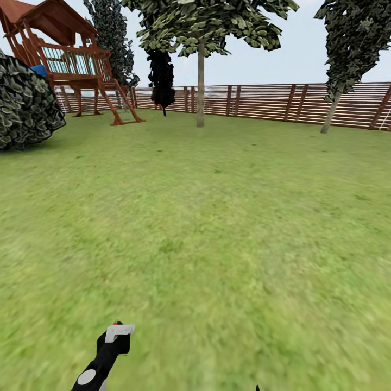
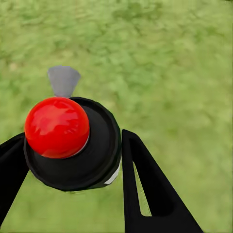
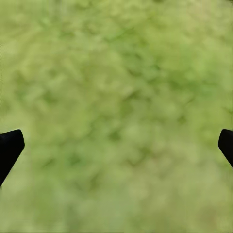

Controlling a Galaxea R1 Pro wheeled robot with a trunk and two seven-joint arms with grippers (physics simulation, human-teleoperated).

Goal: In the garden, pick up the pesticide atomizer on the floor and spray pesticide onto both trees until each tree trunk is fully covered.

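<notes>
My left gripper (image 2: 73,141) is shut on the pesticide atomizer (image 2: 94,150), a black cylinder with a red cap (image 2: 57,127) and a grey nozzle. In the head view that gripper (image 1: 111,347) is low at the left, holding the atomizer (image 1: 119,330) above the grass floor (image 1: 217,228). Two trees with pale trunks stand far ahead by the fence, one in the middle (image 1: 200,81) and one at the right (image 1: 330,117). The right gripper (image 3: 116,145) hangs open over bare grass, with nothing between its black fingertips (image 3: 9,145).
A brown slat fence (image 1: 282,103) closes the lawn's far side. At the far left stands a red wooden play tower (image 1: 70,60), with a large round bush (image 1: 24,103) nearer. An all-black tree (image 1: 161,76) is by the fence. Wide grass lies between me and the trees.
</notes>
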